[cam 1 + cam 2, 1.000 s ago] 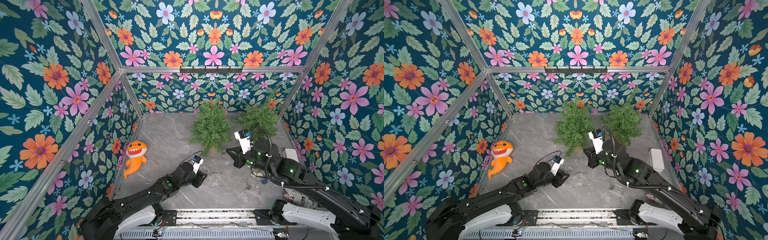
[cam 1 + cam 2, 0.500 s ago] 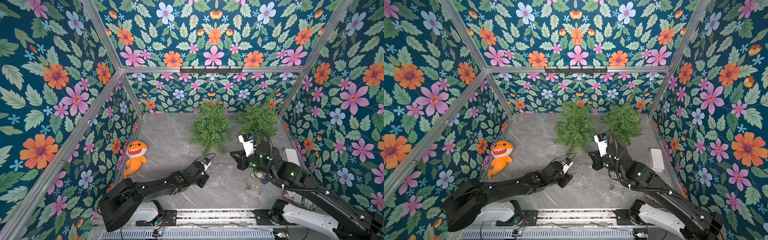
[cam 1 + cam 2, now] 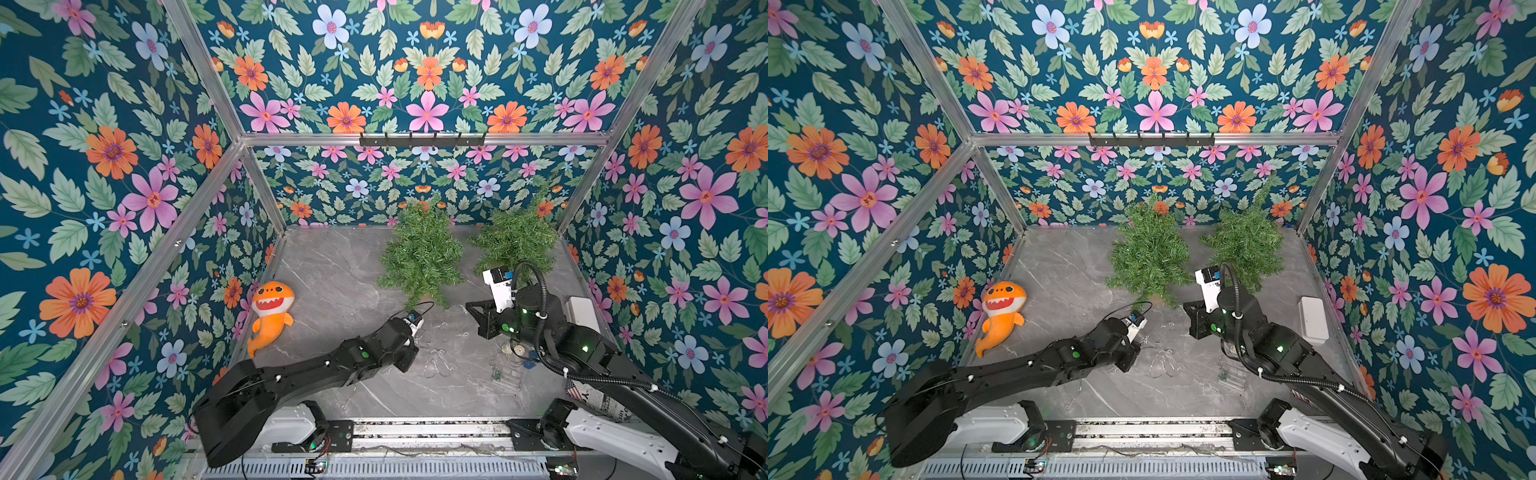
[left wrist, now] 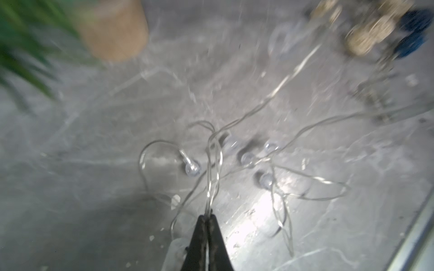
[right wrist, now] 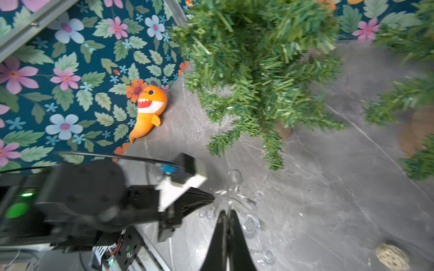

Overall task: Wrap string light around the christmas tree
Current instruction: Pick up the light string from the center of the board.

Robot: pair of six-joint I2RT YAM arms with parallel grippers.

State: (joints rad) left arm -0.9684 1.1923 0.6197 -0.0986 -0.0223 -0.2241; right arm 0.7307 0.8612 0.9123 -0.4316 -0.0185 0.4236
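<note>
String light: thin clear wire dotted with small clear bulbs, sprawled in loose loops on the grey marble floor, directly ahead of the left gripper. Pinched there between the two black tips, pressed tight on a few strands rising from the tangle to the nip. Faint in a top view as a pale scribble of string light, lying between the two claws.

Right gripper: tips flat against each other, high over the bulbs, with the left claw's nose just to one side and close by. (Whether a strand is caught in this pair: impossible to tell, with the wire so thin and clear.)

Christmas tree: upright in a tan pot, beyond the tips of both claws, near the wire but apart from it. Most of the visible wire down on the floor, short of the pot.

Second tree: farther out, past the right claw and just behind that arm's wrist.

Wicker balls and a blue piece: off to the far side of the tangle from the left claw, tucked under the right arm. Small clear case: on the floor behind the right claw, toward the robot's base. White box: beyond the right arm, beside the wall.

Orange shark plush: well apart, out on the left claw's outer side, leaning against the floral wall.
</note>
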